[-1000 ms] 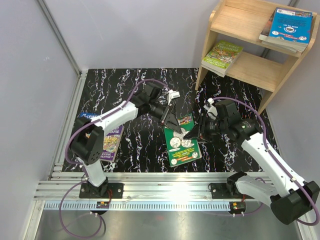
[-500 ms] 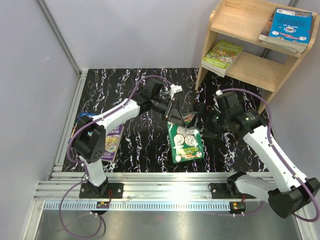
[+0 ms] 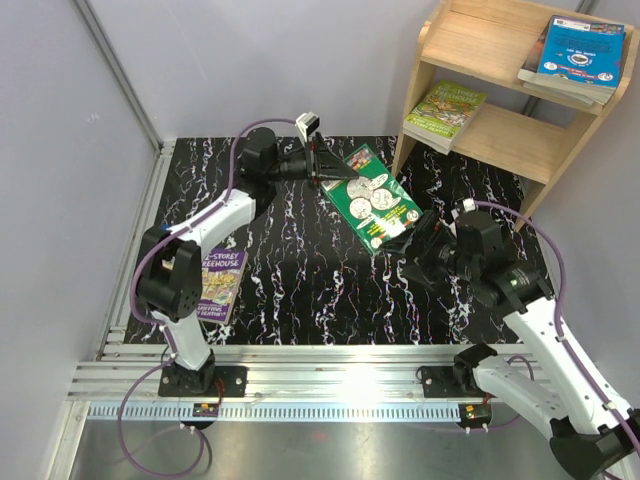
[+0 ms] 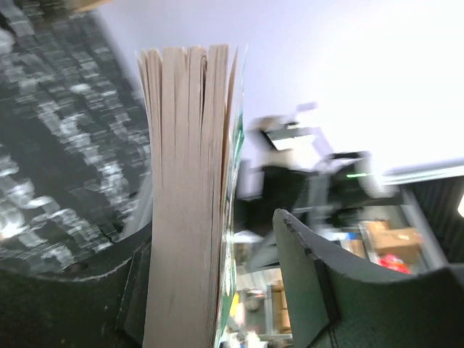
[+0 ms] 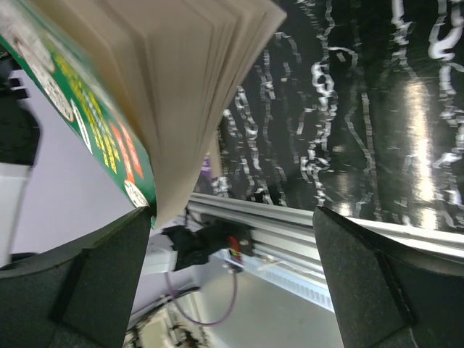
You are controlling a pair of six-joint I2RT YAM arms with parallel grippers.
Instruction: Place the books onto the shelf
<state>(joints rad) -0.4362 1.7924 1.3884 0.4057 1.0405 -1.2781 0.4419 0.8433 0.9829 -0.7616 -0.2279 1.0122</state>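
Note:
A green book point(image 3: 376, 197) hangs tilted above the black marbled table, cover up. My left gripper point(image 3: 328, 170) is shut on its far left edge. In the left wrist view the book's page edges point(image 4: 185, 196) stand upright between the jaws of my left gripper point(image 4: 210, 232), pressed to the left finger; a gap shows at the right finger. My right gripper point(image 3: 418, 243) is open just below the book's near corner. From the right wrist, that book point(image 5: 145, 87) overhangs the left finger of my right gripper point(image 5: 232, 217), nothing between the jaws. The wooden shelf point(image 3: 500, 140) stands back right.
On the shelf, a green book point(image 3: 446, 107) lies on the lower tier and a blue book point(image 3: 580, 50) on a stack on the upper tier. A purple book point(image 3: 216, 285) lies flat at the table's left edge by the left arm. Grey walls enclose the back and left.
The left gripper closed on the green book, raised it higher and carried it back toward the shelf. The right gripper opened, let go of the book and drew back rightward.

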